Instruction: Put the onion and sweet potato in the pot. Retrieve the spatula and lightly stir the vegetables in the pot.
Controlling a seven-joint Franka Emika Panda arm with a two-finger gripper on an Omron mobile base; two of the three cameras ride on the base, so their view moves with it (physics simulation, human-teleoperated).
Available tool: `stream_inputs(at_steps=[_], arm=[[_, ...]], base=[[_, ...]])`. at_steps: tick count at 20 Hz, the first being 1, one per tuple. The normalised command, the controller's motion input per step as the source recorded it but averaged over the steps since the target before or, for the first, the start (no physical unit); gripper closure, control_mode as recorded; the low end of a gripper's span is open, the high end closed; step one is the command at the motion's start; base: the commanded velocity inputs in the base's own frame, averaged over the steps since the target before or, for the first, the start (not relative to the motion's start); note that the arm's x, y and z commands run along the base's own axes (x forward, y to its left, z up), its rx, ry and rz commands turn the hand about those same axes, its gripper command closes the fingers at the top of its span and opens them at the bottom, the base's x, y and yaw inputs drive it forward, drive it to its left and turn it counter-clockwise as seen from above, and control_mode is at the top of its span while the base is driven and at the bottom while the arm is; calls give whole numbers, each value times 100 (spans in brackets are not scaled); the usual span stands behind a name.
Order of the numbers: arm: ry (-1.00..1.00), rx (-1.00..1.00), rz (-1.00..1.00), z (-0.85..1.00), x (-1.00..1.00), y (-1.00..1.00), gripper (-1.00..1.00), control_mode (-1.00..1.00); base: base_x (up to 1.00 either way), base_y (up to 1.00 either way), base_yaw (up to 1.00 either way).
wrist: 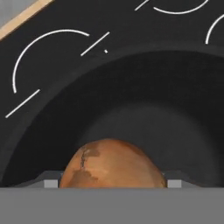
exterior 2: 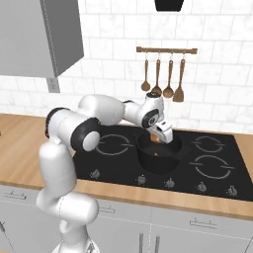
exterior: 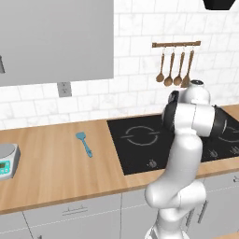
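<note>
Gripper (exterior 2: 159, 138) clamps reddish-brown vegetable (wrist: 113, 164) above pot (exterior 2: 159, 157); left base view shows spatula (exterior: 84, 143).

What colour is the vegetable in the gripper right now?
Reddish-brown with darker blotches: the vegetable between the gripper fingers over the pot. Best in the hand view.

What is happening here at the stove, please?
The white robot arm holds its gripper just above the dark pot on the black cooktop, with a reddish-brown vegetable between its fingers, about to go in. The teal spatula lies untouched on the wooden counter, left of the cooktop.
</note>
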Motion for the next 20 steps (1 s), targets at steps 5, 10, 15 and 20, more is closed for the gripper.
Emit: stream_inputs(at_steps=[5,10,15,20], arm=[[2,7,0,-41,4,-50,100,-100],[6,2,0,-49,31,-12,100,-100],[3,0,0,-20,-9,0,-100,-100],[0,0,0,0,-45,0,-100,-100]], base=[[0,0,0],[0,0,0],[0,0,0],[0,0,0]])
